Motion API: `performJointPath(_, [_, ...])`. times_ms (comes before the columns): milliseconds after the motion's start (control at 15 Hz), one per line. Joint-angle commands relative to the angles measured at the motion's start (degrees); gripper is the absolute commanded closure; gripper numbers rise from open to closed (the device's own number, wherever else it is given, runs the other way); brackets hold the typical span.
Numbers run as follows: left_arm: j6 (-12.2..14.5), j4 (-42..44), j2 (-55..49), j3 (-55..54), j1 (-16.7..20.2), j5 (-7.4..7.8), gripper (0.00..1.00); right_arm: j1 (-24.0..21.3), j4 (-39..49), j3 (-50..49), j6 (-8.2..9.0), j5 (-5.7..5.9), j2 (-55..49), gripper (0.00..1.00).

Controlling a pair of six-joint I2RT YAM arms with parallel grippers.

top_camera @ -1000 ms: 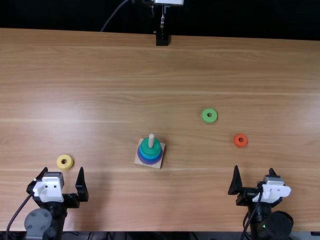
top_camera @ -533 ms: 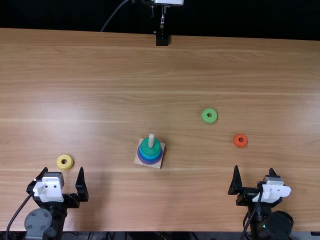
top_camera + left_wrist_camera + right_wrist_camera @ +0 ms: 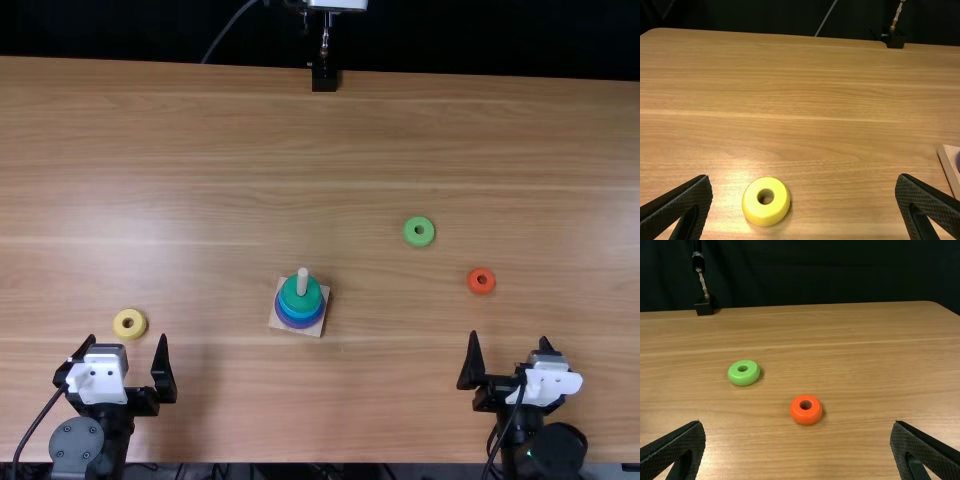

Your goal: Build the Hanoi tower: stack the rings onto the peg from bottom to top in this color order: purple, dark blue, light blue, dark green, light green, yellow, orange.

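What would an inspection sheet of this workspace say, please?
Surface: light brown wooden table, glossy patches
Job's things: square wooden base with upright peg, holding purple, blue and dark green rings; yellow ring, light green ring, orange ring loose
Clutter: nothing seen
Grippers: left black gripper and right black gripper open, holding nothing
Cables: thin black cable along left arm; grey cable beyond far edge
Surroundings: dark backdrop, black mount at far edge

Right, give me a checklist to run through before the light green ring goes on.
- Dark green ring topmost on the peg: ok.
- Dark green ring pressed fully down: cannot tell.
- Peg's tip free for another ring: ok.
- Light green ring lying flat on the table: ok.
- Right gripper open and empty: ok.
- Right gripper at the light green ring: not ok, it stands apart.
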Motion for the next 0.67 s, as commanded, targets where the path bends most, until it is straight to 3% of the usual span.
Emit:
performJointPath(0, [0.78,-4.68,-0.99,-6.04,-0.64,0.16,0.00,-0.51,0.97,4.48,-0.13,0.77,-0.73,0.00])
performJointPath(467, [0.89,-4.57,-0.99,-6.04,-0.64,0.16,0.00,0.81,0.65,31.11,0.82,0.88,22.47,0.00])
performJointPath(600, [0.78,-4.57,-0.99,-6.04,-0.64,0.16,0.00,4.94,0.97,36.91,0.82,1.19,34.25,0.00])
